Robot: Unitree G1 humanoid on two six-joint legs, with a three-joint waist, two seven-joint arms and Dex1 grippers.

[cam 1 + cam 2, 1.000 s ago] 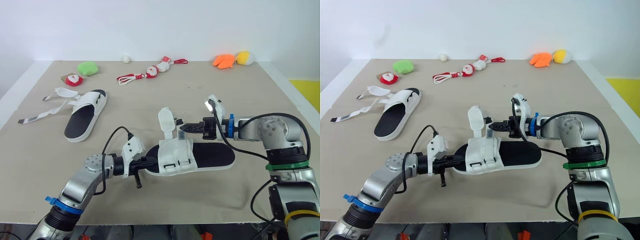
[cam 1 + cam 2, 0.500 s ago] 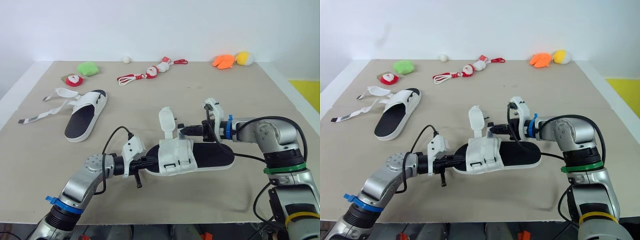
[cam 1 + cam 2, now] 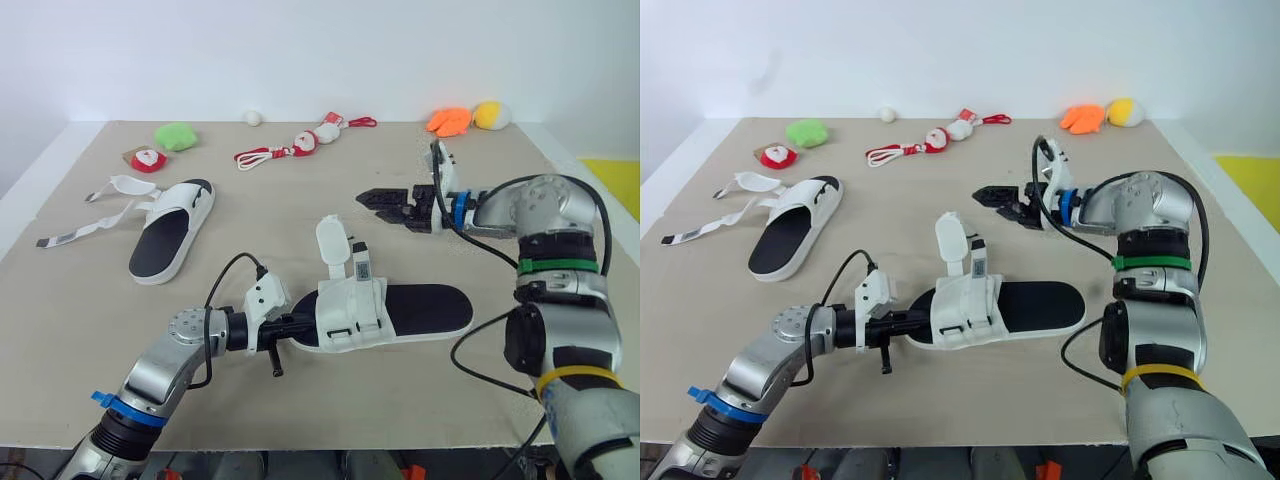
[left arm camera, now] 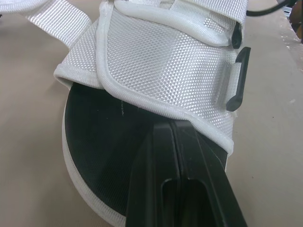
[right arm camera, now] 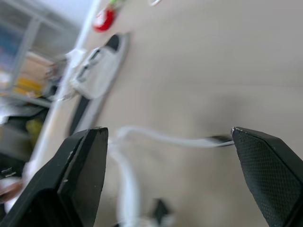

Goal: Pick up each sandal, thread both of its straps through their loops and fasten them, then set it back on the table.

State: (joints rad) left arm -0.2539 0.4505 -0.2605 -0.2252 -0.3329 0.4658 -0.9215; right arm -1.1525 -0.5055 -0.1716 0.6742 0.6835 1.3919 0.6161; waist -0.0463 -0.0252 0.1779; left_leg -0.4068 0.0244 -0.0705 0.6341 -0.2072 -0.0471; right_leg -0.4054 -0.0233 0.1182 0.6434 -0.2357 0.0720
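The near sandal [image 3: 400,310], white upper on a black insole, lies flat mid-table. Its two straps [image 3: 334,240] stick up loose above the upper. My left gripper [image 3: 293,325] is shut, its tip lying on the insole at the toe end, just under the upper's edge [image 4: 142,94]. My right gripper [image 3: 384,203] hovers open beyond the sandal, apart from the straps, with nothing between its fingers [image 5: 80,161]. The second sandal [image 3: 172,228] rests at the far left with its straps [image 3: 85,230] spread unfastened on the table.
Small plush toys line the back: green [image 3: 176,136], red [image 3: 147,159], orange [image 3: 448,121], yellow [image 3: 490,115], a white ball [image 3: 253,118] and a red-corded toy [image 3: 300,143]. The table's front edge [image 3: 330,440] runs close under my left arm.
My right gripper opened, let go of the near sandal's strap and pulled back toward the far side. The straps stay upright. My left arm has not moved.
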